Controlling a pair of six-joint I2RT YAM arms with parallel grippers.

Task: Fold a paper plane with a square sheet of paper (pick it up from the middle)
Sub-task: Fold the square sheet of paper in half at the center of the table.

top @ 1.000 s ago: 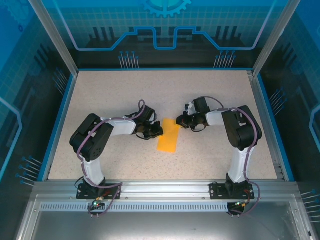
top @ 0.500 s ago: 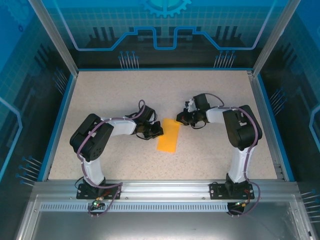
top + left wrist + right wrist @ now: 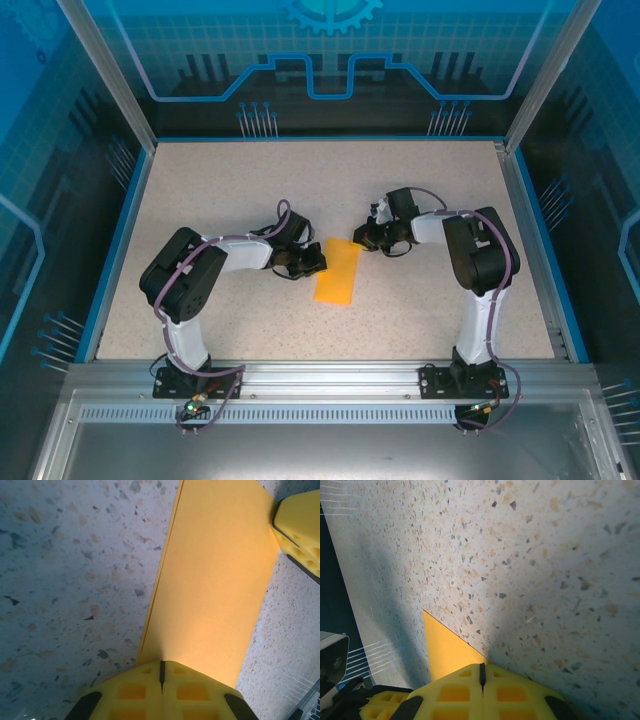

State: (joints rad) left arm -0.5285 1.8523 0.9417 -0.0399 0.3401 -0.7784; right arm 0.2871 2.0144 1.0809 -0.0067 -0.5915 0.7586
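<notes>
right gripper (image 3: 359, 240) moved onto far corner of paper (image 3: 336, 275); left gripper (image 3: 317, 264) unmoved at its edge; both clenched.

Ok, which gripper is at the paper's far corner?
The right gripper, shut, with its tips at the far right corner of the folded sheet of paper. The left gripper, also shut, sits partway along the left edge.

Item: thin orange-yellow folded paper sheet (image 3: 215, 580). I log its near end hidden under the yellow-padded left gripper (image 3: 161, 672) and its far end cut by the frame top. The right gripper (image 3: 481, 674) covers only one corner.
</notes>
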